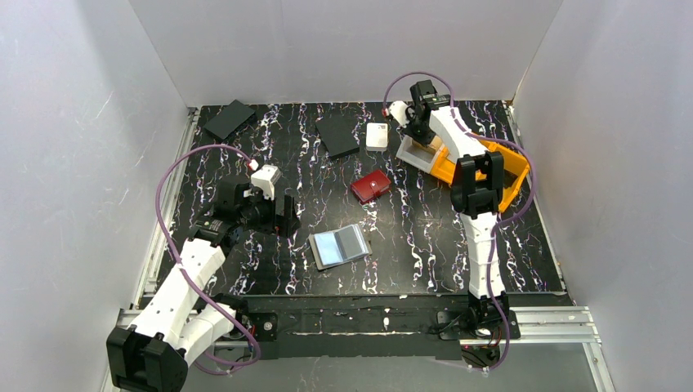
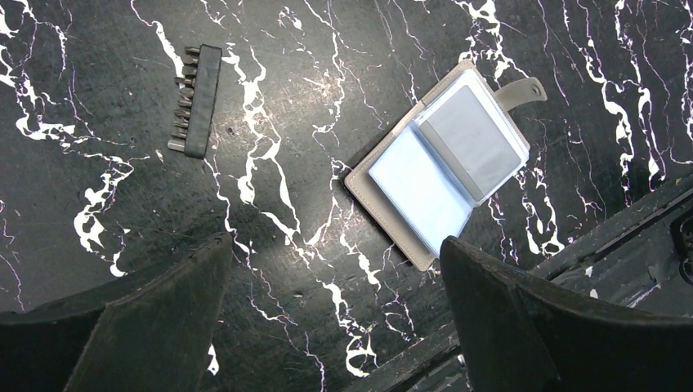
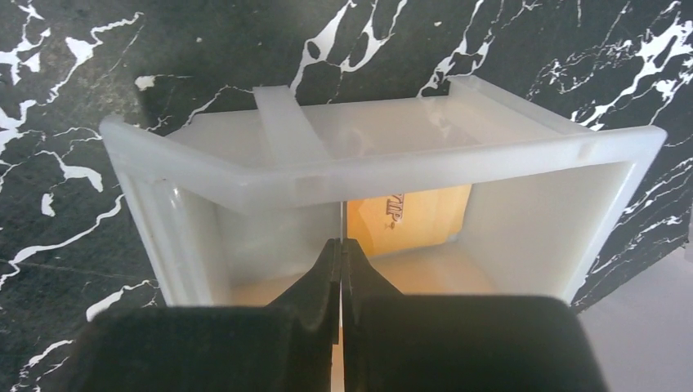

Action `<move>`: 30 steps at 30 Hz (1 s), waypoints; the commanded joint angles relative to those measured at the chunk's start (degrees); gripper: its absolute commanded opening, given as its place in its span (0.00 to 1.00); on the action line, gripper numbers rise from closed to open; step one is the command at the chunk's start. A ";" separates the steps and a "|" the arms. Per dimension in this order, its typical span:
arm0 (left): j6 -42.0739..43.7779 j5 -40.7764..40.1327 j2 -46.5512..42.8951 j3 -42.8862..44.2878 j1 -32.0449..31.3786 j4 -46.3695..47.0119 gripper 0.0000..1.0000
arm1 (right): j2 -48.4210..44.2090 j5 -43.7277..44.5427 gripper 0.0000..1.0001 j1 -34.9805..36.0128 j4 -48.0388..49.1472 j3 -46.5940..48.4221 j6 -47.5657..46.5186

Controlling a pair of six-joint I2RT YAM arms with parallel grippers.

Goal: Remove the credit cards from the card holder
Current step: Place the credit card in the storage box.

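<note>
Card holder (image 1: 341,245) lies open on the table (image 1: 425,245), with a light blue card (image 2: 417,192) showing in one half. To the left of the card holder, my left gripper (image 2: 333,242) hangs spread wide and holds nothing. Up and right of the card holder sits a dark red case (image 1: 370,186). Further right, my right gripper (image 3: 339,245) is pressed fully closed at the mouth of a white bin (image 3: 384,167). The orange card (image 3: 409,214) rests inside the bin, just past my fingertips.
</note>
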 commanded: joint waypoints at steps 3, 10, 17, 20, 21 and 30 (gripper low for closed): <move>0.93 -0.79 0.89 1.05 0.13 -1.17 0.98 | 1.55 2.02 0.01 -1.10 3.43 1.98 0.23; 0.97 -1.31 1.56 1.12 0.09 -1.34 0.98 | 2.32 3.42 0.01 -2.34 5.80 2.36 0.21; 1.18 -1.74 2.16 1.13 0.11 -1.52 0.98 | 1.94 2.27 0.01 -3.05 6.54 2.65 -0.22; 1.16 -1.88 2.24 1.20 0.11 -1.52 0.98 | 1.15 0.10 0.01 -3.06 6.08 2.51 -0.35; 1.14 -1.89 2.24 1.18 0.12 -1.51 0.98 | 0.89 -0.45 0.01 -3.06 6.03 2.37 -0.34; 1.22 -1.98 2.32 1.13 0.11 -1.61 0.98 | 1.49 -1.27 0.01 -3.02 6.02 2.94 -0.27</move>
